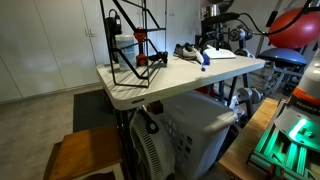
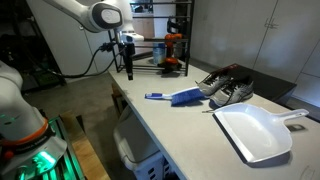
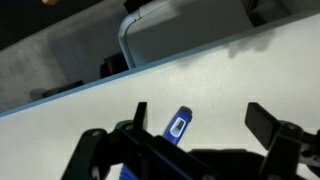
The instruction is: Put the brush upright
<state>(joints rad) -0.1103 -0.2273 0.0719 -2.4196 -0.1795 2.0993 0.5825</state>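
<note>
The brush point(image 2: 168, 97) lies flat on the white table point(image 2: 190, 135), with a slim bright blue handle and a darker blue head toward the shoes. It also shows in an exterior view point(image 1: 203, 59) as a small blue shape. My gripper point(image 2: 128, 70) hangs over the table near the handle end, not touching it. In the wrist view the handle tip point(image 3: 178, 127) lies on the tabletop between the two spread fingers of my gripper point(image 3: 200, 114), closer to the left finger. The gripper is open and empty.
A pair of shoes point(image 2: 226, 88) sits just beyond the brush head. A white dustpan point(image 2: 255, 132) lies at the near end of the table. A black wire rack point(image 2: 168, 48) with an orange object stands at the far end and shows again in an exterior view point(image 1: 130, 45).
</note>
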